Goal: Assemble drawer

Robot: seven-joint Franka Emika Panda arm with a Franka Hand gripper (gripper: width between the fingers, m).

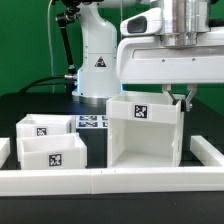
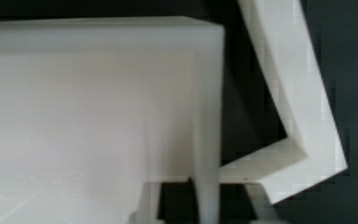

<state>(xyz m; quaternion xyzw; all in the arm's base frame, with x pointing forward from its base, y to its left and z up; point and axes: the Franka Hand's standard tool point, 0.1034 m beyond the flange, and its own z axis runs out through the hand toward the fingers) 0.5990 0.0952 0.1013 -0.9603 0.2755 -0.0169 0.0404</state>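
Two small low white drawers with square tags stand at the exterior view's left, one farther back point(image 1: 42, 127) and one nearer point(image 1: 50, 153). The taller white box point(image 1: 145, 135) with one tag stands in the middle. My gripper point(image 1: 182, 100) is down on the top edge of the box's wall at the exterior view's right. In the wrist view my gripper point(image 2: 208, 205) has its dark fingers point(image 2: 240, 202) tight on either side of that thin wall point(image 2: 208, 150), so it is shut on the wall. The box's interior point(image 2: 87, 120) shows as white.
White rails edge the table at the front point(image 1: 110, 181) and at the exterior view's right point(image 1: 206, 150); one also shows in the wrist view point(image 2: 282, 90). The marker board point(image 1: 92, 122) lies behind the box. The robot base point(image 1: 97, 60) stands at the back.
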